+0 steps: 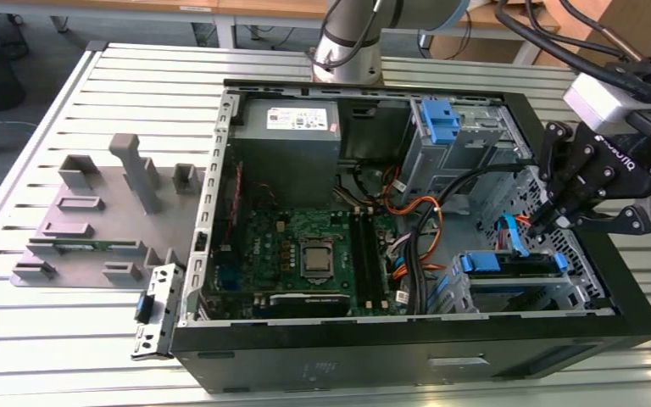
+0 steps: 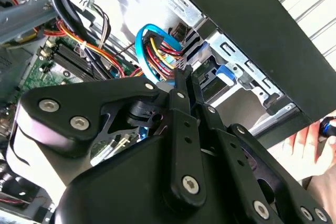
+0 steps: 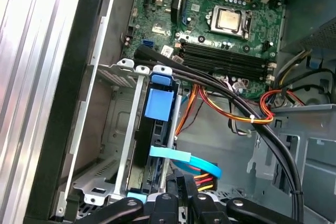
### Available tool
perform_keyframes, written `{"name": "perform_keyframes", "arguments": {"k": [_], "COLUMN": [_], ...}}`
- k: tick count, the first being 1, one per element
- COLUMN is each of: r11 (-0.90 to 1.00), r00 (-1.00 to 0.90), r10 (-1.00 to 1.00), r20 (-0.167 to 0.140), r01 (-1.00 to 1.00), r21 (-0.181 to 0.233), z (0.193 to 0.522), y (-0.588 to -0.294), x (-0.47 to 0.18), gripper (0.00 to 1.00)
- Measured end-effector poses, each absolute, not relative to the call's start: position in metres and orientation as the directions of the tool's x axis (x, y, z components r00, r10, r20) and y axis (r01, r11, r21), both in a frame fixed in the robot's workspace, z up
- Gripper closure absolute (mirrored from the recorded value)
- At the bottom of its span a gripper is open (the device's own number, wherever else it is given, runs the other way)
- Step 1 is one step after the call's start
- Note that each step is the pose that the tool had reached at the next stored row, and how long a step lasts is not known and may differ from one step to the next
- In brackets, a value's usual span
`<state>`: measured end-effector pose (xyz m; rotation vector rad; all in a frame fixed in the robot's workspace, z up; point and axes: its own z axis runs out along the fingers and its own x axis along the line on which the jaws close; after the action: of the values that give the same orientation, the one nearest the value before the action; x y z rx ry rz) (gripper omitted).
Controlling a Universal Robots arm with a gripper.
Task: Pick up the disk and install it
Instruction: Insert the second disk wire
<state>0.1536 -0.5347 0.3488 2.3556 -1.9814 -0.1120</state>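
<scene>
The disk (image 1: 514, 270) sits on edge in the lower drive cage (image 1: 580, 292) of the open computer case, framed by blue rails. In the first wrist view the disk (image 3: 143, 145) shows as a dark slab under a blue tab, between the cage's metal walls. My gripper (image 1: 542, 225) hangs just above and behind that cage, near a light blue flat cable (image 3: 199, 165). Its fingers (image 2: 184, 85) are nearly closed, most likely with that cable between them. The gripper (image 3: 181, 184) stands apart from the disk.
The case holds a green motherboard (image 1: 303, 246), a grey power-supply box (image 1: 286, 127), an upper cage with a blue bracket (image 1: 441, 119), and black and orange cables (image 1: 439, 220). A grey fixture plate (image 1: 99, 212) lies at the exterior view's left. A person's hand (image 2: 310, 145) is beside the case.
</scene>
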Motion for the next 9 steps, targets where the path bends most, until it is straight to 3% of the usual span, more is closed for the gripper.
{"name": "perform_keyframes", "arguments": {"k": [9], "r11": [-0.118], "r00": [0.117], "r10": [-0.993], "r20": [-0.011], "r01": [-0.989], "r21": [0.092], "z": [0.3477], "y": [-0.5389], "x": [0.1531], "gripper": [0.84]}}
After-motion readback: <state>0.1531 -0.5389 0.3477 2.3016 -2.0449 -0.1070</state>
